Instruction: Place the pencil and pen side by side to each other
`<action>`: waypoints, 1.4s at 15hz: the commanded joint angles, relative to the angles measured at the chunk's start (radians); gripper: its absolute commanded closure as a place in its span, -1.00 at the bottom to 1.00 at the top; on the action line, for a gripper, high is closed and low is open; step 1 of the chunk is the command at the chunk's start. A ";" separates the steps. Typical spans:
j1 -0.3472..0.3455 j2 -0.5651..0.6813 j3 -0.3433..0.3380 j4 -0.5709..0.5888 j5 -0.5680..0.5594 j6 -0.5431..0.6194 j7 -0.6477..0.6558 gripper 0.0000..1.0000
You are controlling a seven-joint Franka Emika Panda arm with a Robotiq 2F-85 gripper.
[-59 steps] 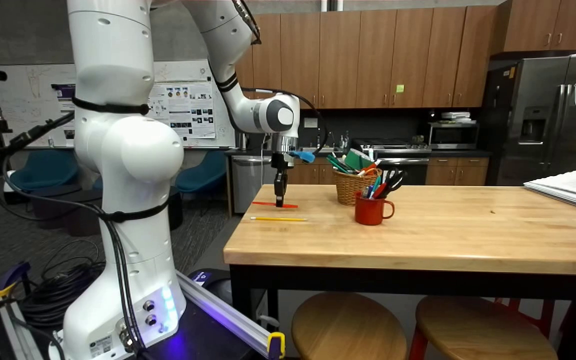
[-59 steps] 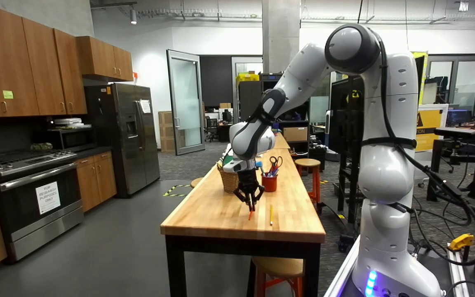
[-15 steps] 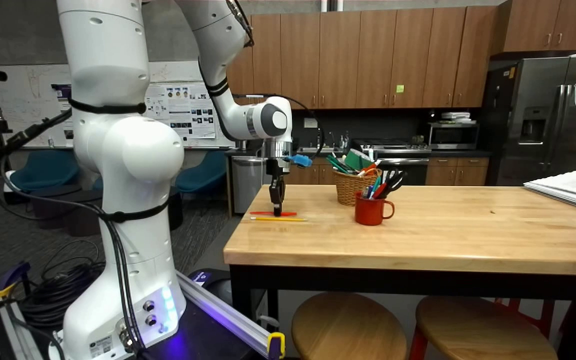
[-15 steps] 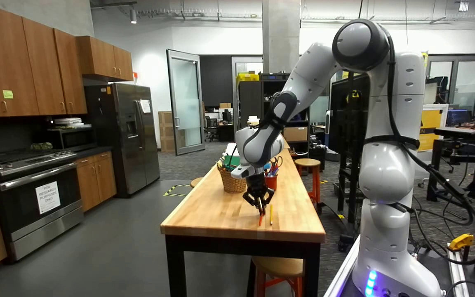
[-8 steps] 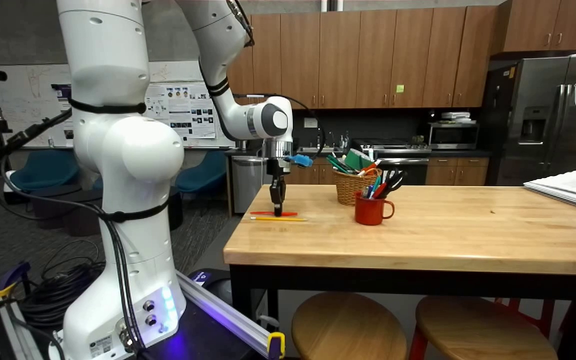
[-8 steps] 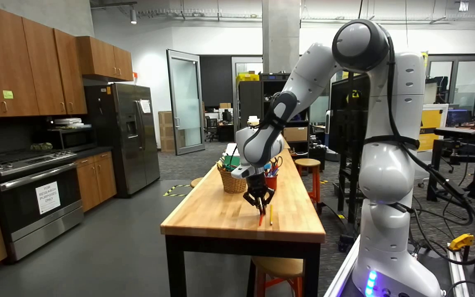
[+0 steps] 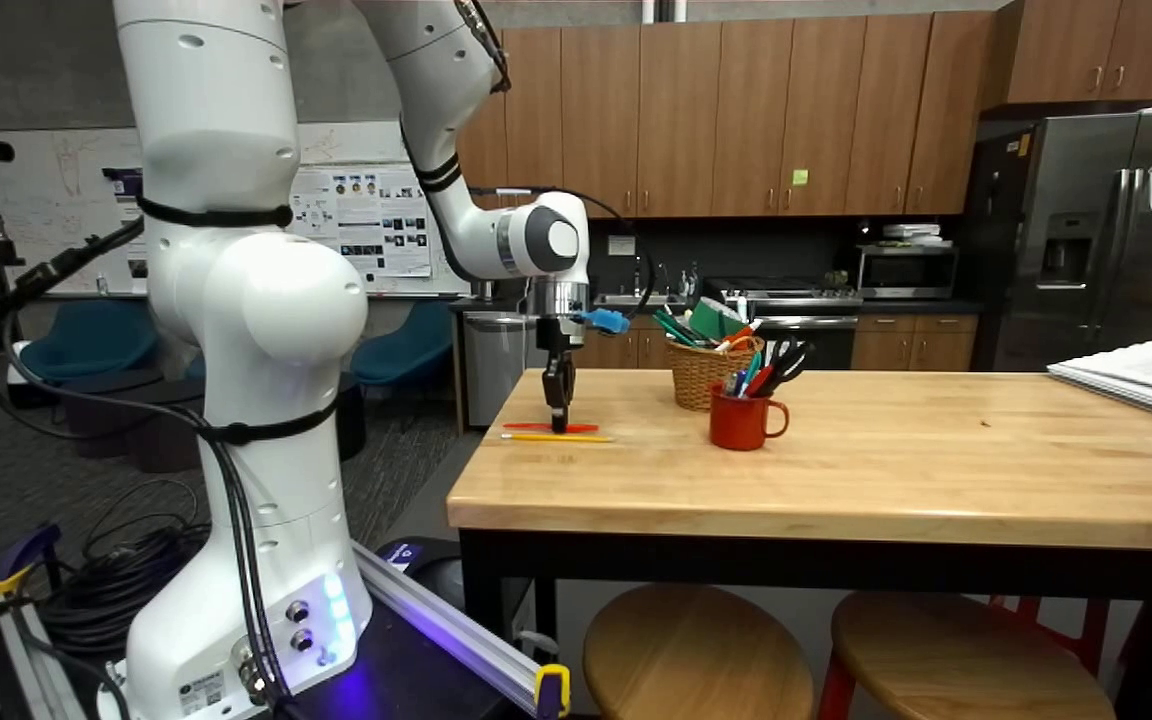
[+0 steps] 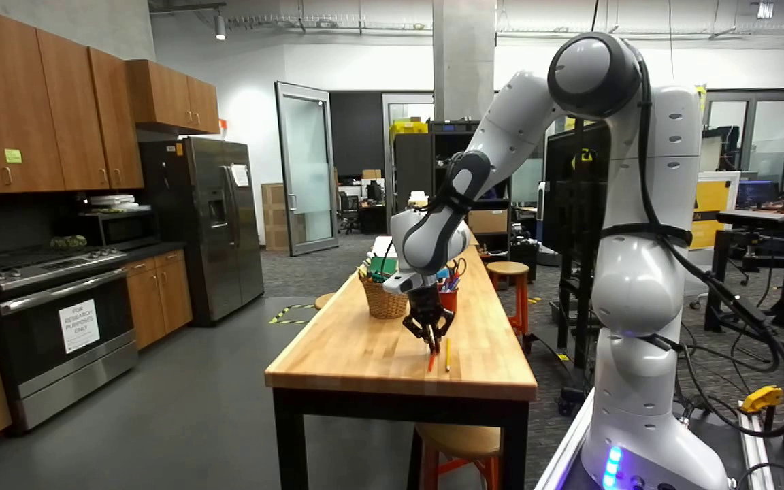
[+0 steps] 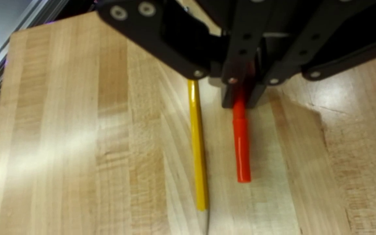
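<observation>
Near one end of a wooden tabletop (image 7: 896, 460), a gripper (image 9: 240, 101) pinches a red pen (image 9: 242, 147) beside a yellow pencil (image 9: 197, 143)

In the wrist view, the gripper sits at twelve o'clock and stands narrow, with the red pen pinched in it. The pen's free end points toward six o'clock. The yellow pencil lies at nine o'clock from the pen, just beside it and nearly parallel, with bare wood showing in the gap between them. The pencil reaches further toward six o'clock; its upper part disappears behind the gripper. Whether the pen rests on the tabletop or hangs just above it, I cannot tell.

In an exterior view, the gripper points straight down, and the pencil lies at six o'clock from the pen, close to it. The white robot arm (image 7: 266, 285) stands toward nine o'clock from the tabletop. From the gripper's tips, a red mug (image 7: 736, 425) is at three o'clock, a wicker basket (image 7: 693, 380) is at two o'clock, and a stack of white papers (image 7: 1141, 378) lies well apart, also toward three o'clock.
</observation>
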 commanded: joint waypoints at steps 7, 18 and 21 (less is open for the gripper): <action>-0.007 -0.029 -0.012 0.001 -0.002 -0.010 0.012 -0.56; -0.005 -0.104 -0.029 0.049 0.260 -0.021 0.182 -1.00; 0.002 -0.119 -0.025 0.065 0.305 -0.033 0.334 -1.00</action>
